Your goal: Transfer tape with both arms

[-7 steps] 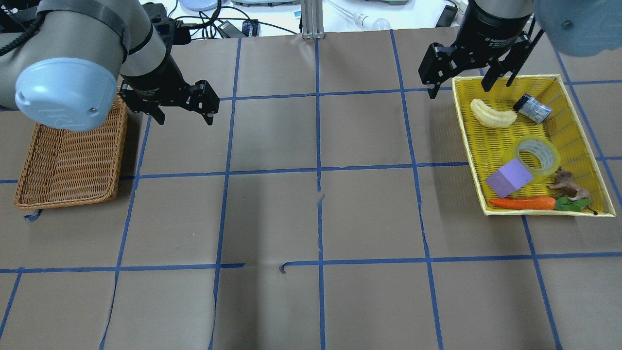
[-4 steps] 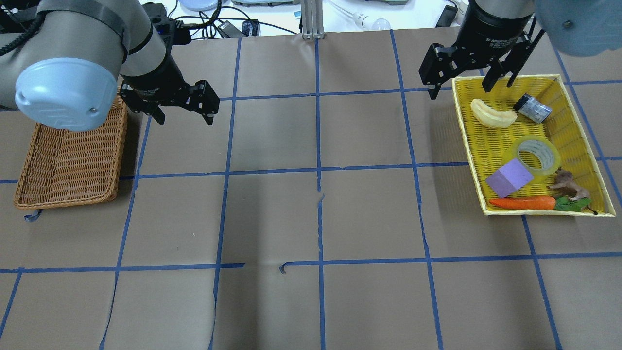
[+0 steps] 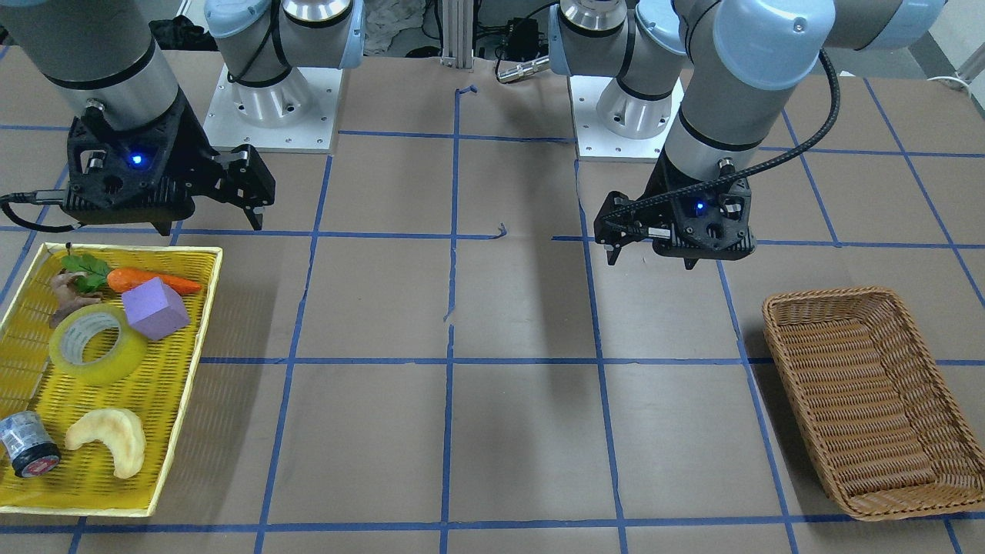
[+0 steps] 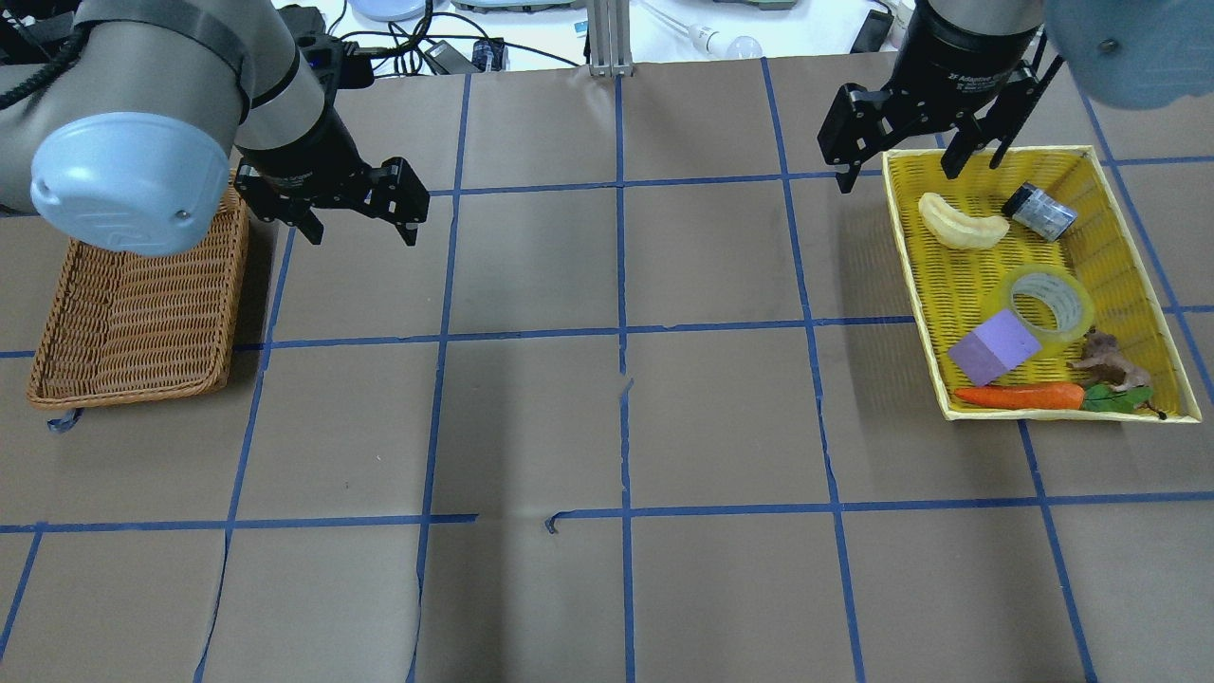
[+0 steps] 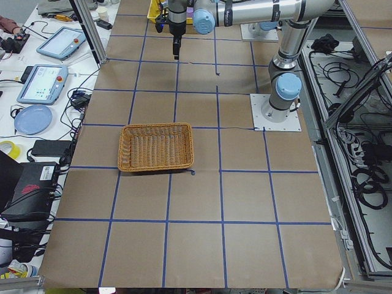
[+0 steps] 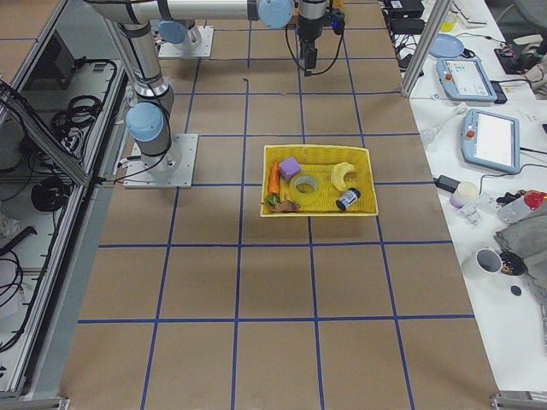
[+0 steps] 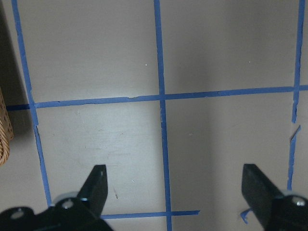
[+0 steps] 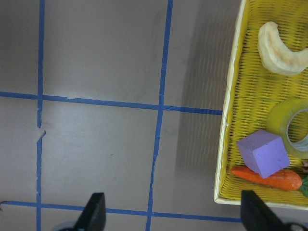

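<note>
The tape (image 4: pixel 1048 302), a translucent yellow roll, lies flat in the yellow tray (image 4: pixel 915 275) at the table's right. It also shows in the front view (image 3: pixel 96 344) and at the right wrist view's right edge (image 8: pixel 291 126). My right gripper (image 4: pixel 896 171) is open and empty, raised above the tray's far left corner, short of the tape; it also shows in the front view (image 3: pixel 212 223). My left gripper (image 4: pixel 362 232) is open and empty, raised above bare table just right of the wicker basket (image 4: pixel 237 285). The left wrist view shows its open gripper (image 7: pixel 174 175) over blue grid lines.
In the tray with the tape lie a purple block (image 4: pixel 994 346) touching it, a carrot (image 4: pixel 1020 396), a pale crescent (image 4: pixel 963 223), a dark grey cylinder (image 4: pixel 1039 212) and a brown figure (image 4: pixel 1105 360). The brown-paper table carries blue tape lines.
</note>
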